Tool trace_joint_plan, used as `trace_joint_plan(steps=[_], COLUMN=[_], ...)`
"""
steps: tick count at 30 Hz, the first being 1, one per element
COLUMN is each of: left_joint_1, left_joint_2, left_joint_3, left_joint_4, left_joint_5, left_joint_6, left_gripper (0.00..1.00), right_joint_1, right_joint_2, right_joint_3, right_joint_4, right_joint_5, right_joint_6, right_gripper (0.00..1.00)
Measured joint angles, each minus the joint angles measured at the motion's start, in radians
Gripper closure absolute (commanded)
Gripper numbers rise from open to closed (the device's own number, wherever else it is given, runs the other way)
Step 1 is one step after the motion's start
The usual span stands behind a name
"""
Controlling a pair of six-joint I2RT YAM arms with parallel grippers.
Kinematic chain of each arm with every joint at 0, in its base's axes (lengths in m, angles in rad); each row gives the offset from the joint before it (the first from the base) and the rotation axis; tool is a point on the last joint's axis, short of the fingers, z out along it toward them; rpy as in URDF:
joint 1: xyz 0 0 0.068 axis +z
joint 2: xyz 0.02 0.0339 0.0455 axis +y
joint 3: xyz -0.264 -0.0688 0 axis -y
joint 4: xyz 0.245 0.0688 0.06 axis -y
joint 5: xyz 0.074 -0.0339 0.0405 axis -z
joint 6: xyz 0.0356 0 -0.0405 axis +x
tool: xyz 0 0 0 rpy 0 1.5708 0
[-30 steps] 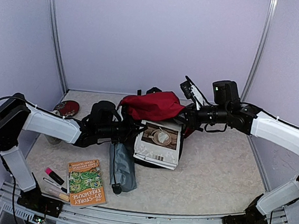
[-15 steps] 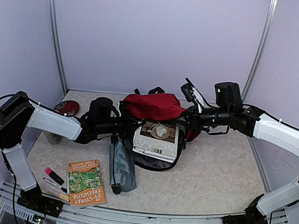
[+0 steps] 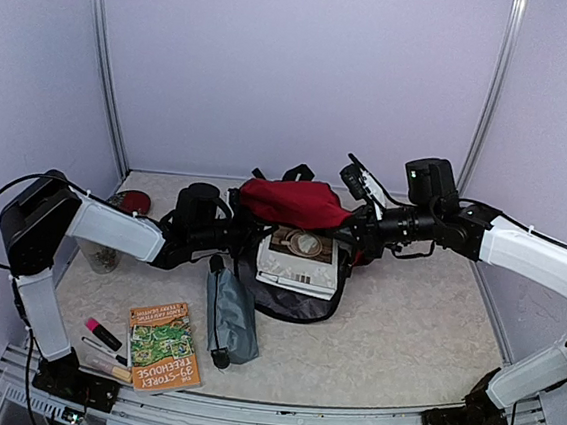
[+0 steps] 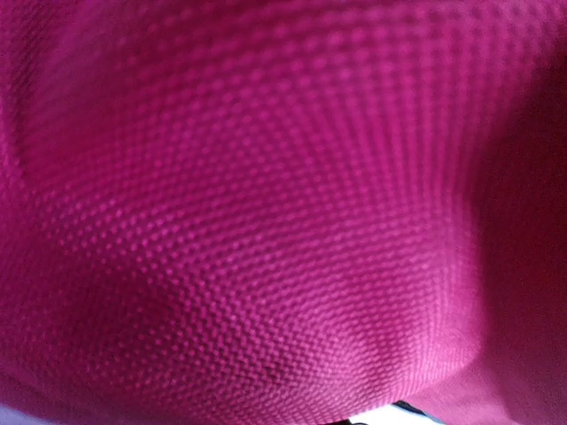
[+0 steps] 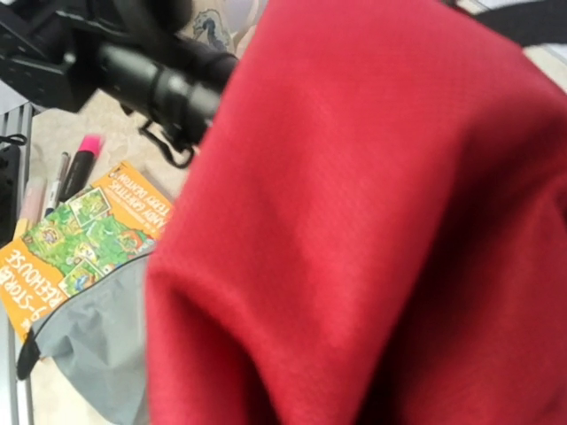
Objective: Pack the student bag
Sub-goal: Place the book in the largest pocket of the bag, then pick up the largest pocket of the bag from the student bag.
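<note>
The left gripper is pinching, closed, the left edge of the student bag, which is lying mid-table with a white book in its mouth. The right gripper, jaws together, is seemingly clamping the right edge.

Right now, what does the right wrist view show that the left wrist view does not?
Only the right wrist view: the orange illustrated paperback book, the pink highlighter pen, the grey fabric zip pouch and the black left arm reaching toward the cloth. Only the left wrist view: nothing distinct, just close-up weave texture filling almost the whole frame. Both: the dark red fabric backpack, so close that it blocks much of each view.
</note>
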Motion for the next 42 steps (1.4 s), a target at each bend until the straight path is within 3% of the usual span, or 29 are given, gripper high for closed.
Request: trace_joint_plan(steps=[1, 3, 10, 17, 25, 33, 38, 42], left_joint_1=[-0.004, -0.012, -0.022, -0.031, -0.04, -0.039, 0.012, 0.054], left_joint_2=[0.017, 0.047, 0.085, 0.082, 0.066, 0.009, -0.119, -0.113], left_joint_3=[0.007, 0.026, 0.182, 0.299, 0.457, 0.576, 0.399, 0.254], left_joint_4=[0.009, 0.016, -0.118, -0.219, -0.478, -0.602, -0.544, -0.439], left_joint_5=[-0.003, -0.018, -0.144, -0.224, -0.292, -0.286, -0.24, -0.189], left_joint_6=[0.0, 0.001, 0.066, 0.161, 0.397, 0.611, 0.579, 0.503], left_gripper=[1.0, 0.91, 0.42, 0.18, 0.11, 0.06, 0.16, 0.08], right_joint_1=[0.0, 0.0, -0.001, -0.092, -0.245, -0.344, -0.377, -0.385], right_joint_2=[0.001, 0.002, 0.005, 0.015, 0.015, 0.013, 0.013, 0.013], right_joint_3=[0.0, 0.0, 0.004, 0.05, 0.082, 0.084, 0.084, 0.084], right_joint_4=[0.0, 0.001, 0.05, 0.128, 0.185, 0.228, 0.24, 0.251], right_joint_5=[-0.002, -0.01, -0.047, -0.029, 0.008, 0.007, 0.004, 0.003], right_joint_6=[-0.003, -0.004, 0.031, 0.198, 0.352, 0.453, 0.48, 0.495], right_gripper=[1.0, 1.0, 1.0, 1.0, 1.0, 1.0, 1.0, 1.0])
